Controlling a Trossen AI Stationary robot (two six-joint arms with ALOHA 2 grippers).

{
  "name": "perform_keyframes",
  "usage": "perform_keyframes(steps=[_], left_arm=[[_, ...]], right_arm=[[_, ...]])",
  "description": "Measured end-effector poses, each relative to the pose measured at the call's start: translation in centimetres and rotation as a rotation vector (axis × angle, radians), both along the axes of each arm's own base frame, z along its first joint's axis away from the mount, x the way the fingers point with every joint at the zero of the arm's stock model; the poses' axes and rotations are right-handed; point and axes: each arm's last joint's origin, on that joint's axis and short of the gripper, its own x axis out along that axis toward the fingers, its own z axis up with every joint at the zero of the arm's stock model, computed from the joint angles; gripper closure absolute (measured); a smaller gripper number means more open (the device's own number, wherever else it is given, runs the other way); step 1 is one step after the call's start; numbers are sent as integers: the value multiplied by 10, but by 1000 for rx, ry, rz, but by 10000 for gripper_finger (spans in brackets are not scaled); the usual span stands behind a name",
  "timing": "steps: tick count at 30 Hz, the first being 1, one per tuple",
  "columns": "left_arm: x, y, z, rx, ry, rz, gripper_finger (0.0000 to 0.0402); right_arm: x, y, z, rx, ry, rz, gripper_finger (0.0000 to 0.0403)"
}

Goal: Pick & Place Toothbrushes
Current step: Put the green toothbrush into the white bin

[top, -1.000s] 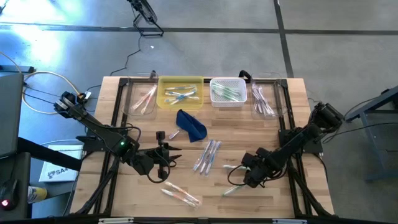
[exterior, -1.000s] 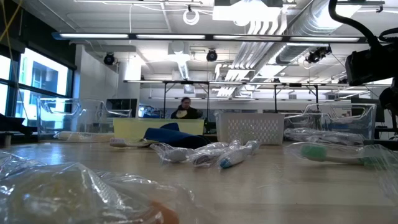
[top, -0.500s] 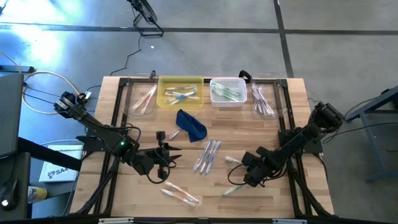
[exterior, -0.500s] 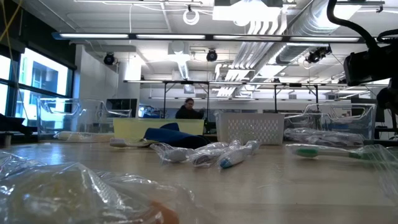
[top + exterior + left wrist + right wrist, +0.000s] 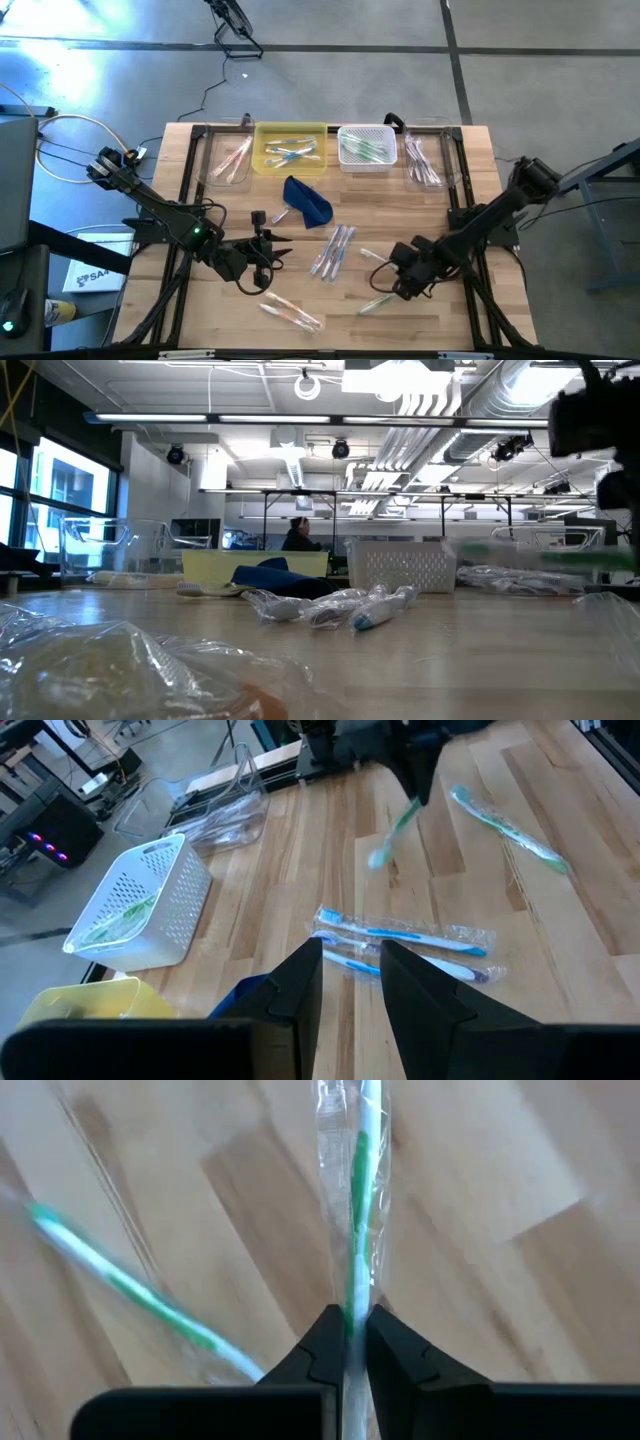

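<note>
Your left gripper (image 5: pixel 268 250) waits left of the blue-accent toothbrushes (image 5: pixel 333 250), fingers apart, empty. To their right, the right gripper (image 5: pixel 388 266) pinches a wrapped green toothbrush (image 5: pixel 357 1200): light, stiff, slick film; grip mid-handle.

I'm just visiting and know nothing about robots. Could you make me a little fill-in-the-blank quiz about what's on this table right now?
1. The right gripper is shut on a wrapped white toothbrush with ____ accents.
2. The white slotted plastic basket stands at the table's far edge, right beside the ____ tray.
3. The crumpled dark ____ pouch lies just in front of those two.
4. The left gripper holds ____.

Missing words: green; yellow; blue; nothing
</note>
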Motion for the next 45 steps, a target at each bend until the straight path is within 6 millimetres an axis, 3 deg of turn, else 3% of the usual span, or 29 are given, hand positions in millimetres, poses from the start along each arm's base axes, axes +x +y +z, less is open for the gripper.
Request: perform_keyframes(steps=[6,12,19,25,31,45], left_arm=[[0,0,0,0,0,0,302],[0,0,0,0,0,0,302],[0,0,1,-3,-7,3,302],[0,0,1,-3,-9,5,302],[9,15,3,-8,-37,89,302],[29,58,4,-63,-33,191,302]], right_arm=[[4,-19,34,-28,-179,-100,385],[22,-48,73,-135,-351,-179,385],[46,-81,116,-252,-460,-236,385],[56,-108,141,-354,-497,-263,385],[62,-140,147,-402,-469,-207,385],[51,-240,138,-477,-315,-149,385]])
